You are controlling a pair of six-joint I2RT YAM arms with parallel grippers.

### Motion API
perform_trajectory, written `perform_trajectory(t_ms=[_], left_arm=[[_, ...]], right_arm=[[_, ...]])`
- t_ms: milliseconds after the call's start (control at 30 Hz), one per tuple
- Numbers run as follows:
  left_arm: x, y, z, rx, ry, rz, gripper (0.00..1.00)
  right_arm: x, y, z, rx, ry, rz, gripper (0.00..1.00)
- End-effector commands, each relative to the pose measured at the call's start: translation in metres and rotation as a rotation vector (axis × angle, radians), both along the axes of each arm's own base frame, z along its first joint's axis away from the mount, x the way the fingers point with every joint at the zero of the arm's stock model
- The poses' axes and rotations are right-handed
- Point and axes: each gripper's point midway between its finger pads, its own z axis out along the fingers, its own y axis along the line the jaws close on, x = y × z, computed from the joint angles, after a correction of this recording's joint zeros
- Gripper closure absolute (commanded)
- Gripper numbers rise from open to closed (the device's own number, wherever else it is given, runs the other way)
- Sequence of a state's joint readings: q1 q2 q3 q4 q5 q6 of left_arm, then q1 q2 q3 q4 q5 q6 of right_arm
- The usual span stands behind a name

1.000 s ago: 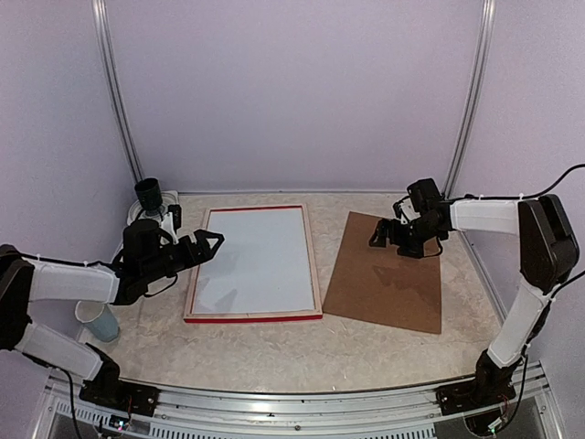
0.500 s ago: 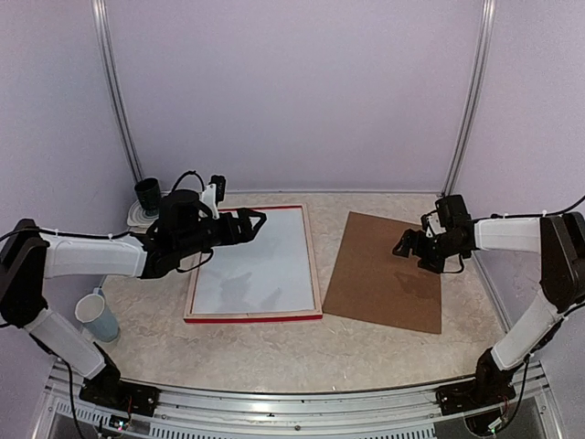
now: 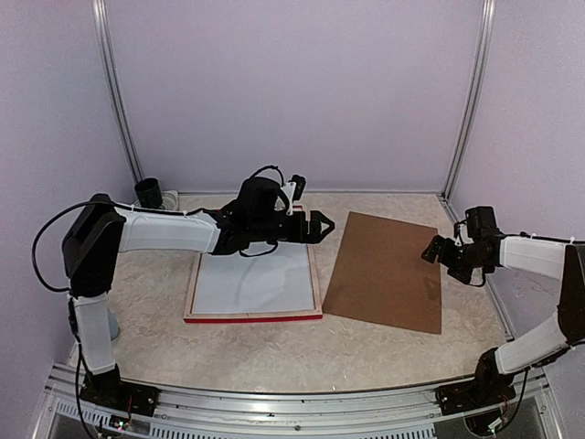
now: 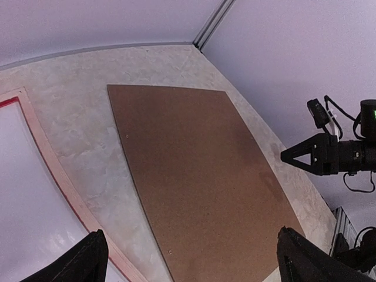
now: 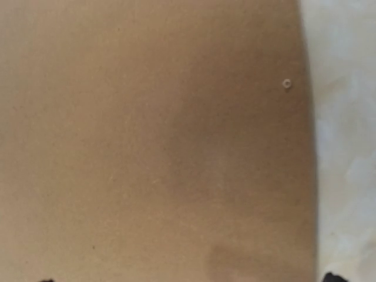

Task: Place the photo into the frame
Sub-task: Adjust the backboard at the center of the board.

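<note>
- While no photo shows, the frame point(image 3: 253, 317) lies centre-left, backing board point(image 3: 388, 270) beside it at right.
- Both spread and empty: left claw point(image 3: 324, 226), right claw point(image 3: 431, 251); insertion apparently not yet done.

Left arm point(image 3: 169, 230) stretched far forward and across to the right. Left gripper point(image 3: 324, 225) raised and level, fingers point(image 4: 88, 261) spread wide. Right arm point(image 3: 539, 256) bent at elbow. Right gripper point(image 3: 430, 250) points left, its fingertips point(image 5: 333, 277) also well apart.

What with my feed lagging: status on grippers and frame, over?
Left gripper open, empty, above frame far-right corner. Right gripper open over backing board, right edge. Photo not in view.
</note>
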State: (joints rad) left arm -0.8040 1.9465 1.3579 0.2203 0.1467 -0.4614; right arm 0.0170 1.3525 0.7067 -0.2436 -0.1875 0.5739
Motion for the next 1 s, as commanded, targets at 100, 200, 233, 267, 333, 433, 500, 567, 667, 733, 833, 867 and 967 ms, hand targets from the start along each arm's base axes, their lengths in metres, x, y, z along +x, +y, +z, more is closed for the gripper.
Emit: perform_trajectory(t_ms=[100, 200, 233, 267, 333, 433, 500, 567, 667, 733, 833, 867, 967], left_arm=[[-0.023, -0.046, -0.045, 0.144, 0.088, -0.11, 0.01], [-0.03, -0.057, -0.06, 0.178, 0.117, -0.132, 0.01], [-0.032, -0.062, -0.063, 0.183, 0.125, -0.142, 0.01], [-0.035, -0.065, -0.065, 0.188, 0.129, -0.15, 0.01], [-0.036, -0.072, -0.075, 0.208, 0.143, -0.158, 0.01], [-0.036, -0.077, -0.086, 0.235, 0.169, -0.151, 0.01], [-0.035, -0.08, -0.095, 0.248, 0.196, -0.132, 0.01], [-0.037, -0.085, -0.104, 0.259, 0.218, -0.128, 0.01], [-0.037, -0.09, -0.12, 0.313, 0.229, -0.105, 0.01], [-0.036, -0.092, -0.13, 0.34, 0.242, -0.094, 0.01], [-0.035, -0.092, -0.148, 0.365, 0.268, -0.079, 0.01], [-0.036, -0.09, -0.154, 0.374, 0.276, -0.073, 0.01], [-0.032, -0.087, -0.16, 0.393, 0.276, -0.049, 0.01]], right_arm=[[-0.008, -0.015, -0.017, -0.009, 0.036, -0.013, 0.01], [-0.01, -0.016, -0.024, 0.003, 0.047, -0.013, 0.01], [-0.01, -0.015, -0.026, 0.007, 0.049, -0.009, 0.01], [-0.01, -0.014, -0.027, 0.012, 0.051, -0.007, 0.01], [-0.009, -0.012, -0.03, 0.022, 0.058, 0.003, 0.01], [-0.009, -0.009, -0.035, 0.037, 0.068, 0.012, 0.01], [-0.008, -0.008, -0.036, 0.047, 0.067, 0.017, 0.01], [-0.007, -0.007, -0.037, 0.052, 0.067, 0.019, 0.02], [-0.006, -0.007, -0.039, 0.051, 0.074, 0.017, 0.02], [-0.006, -0.008, -0.04, 0.048, 0.075, 0.016, 0.01], [-0.007, -0.008, -0.041, 0.048, 0.077, 0.016, 0.01], [-0.006, -0.008, -0.041, 0.049, 0.076, 0.016, 0.02], [-0.006, -0.007, -0.041, 0.054, 0.072, 0.02, 0.02]])
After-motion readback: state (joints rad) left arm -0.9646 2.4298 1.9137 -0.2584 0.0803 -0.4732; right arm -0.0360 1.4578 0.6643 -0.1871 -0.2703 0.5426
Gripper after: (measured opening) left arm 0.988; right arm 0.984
